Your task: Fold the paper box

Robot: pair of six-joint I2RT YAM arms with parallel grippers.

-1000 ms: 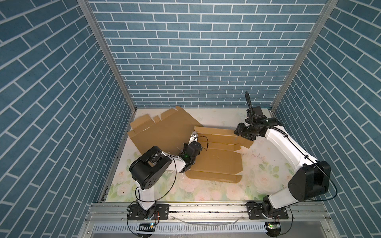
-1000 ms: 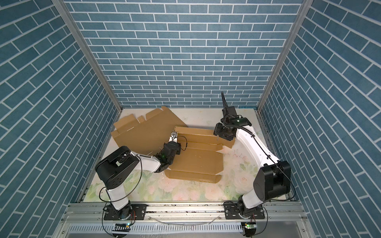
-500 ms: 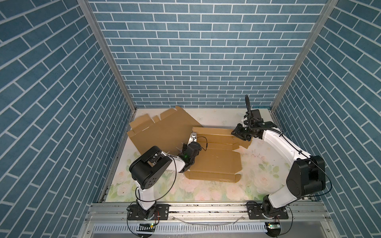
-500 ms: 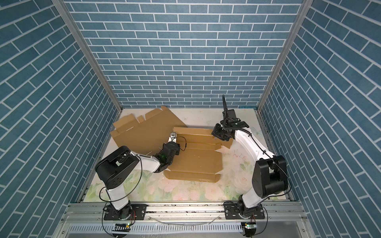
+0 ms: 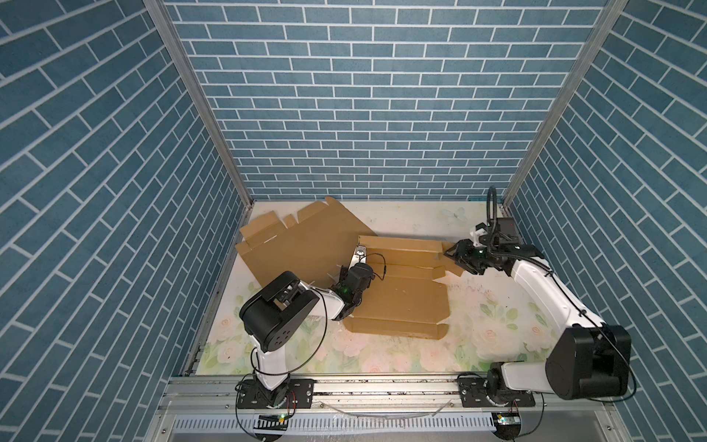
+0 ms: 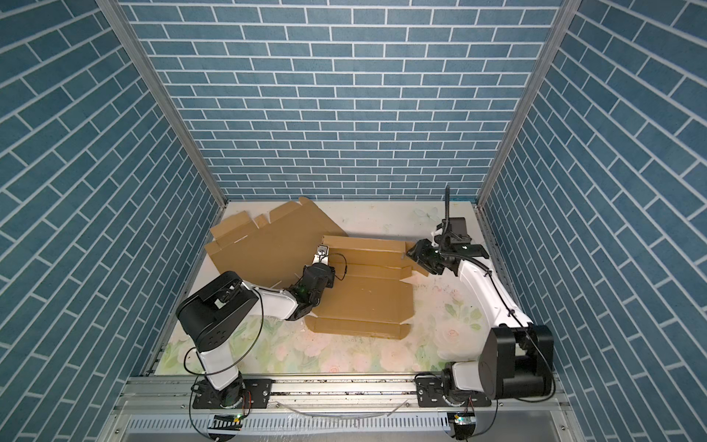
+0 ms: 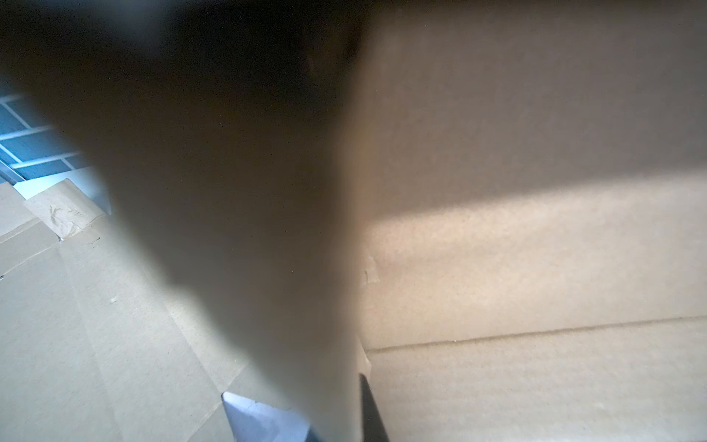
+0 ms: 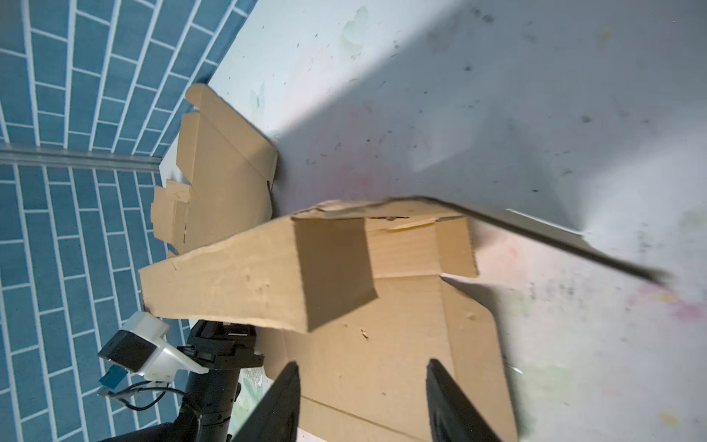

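L pincer clamped on paper box side wall; R pincer part-open, empty, by box's end flap.

Floral-printed desk speckled with dark marks, walled on three sides by blue brick-pattern panels, with a flat cardboard sheet by the back left corner and a metal rail along the front edge

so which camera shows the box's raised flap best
The right wrist view: the raised flap fills the middle, folded end tab clear. In both top views the flap is small and foreshortened. The left wrist view gives only blurred cardboard up close.
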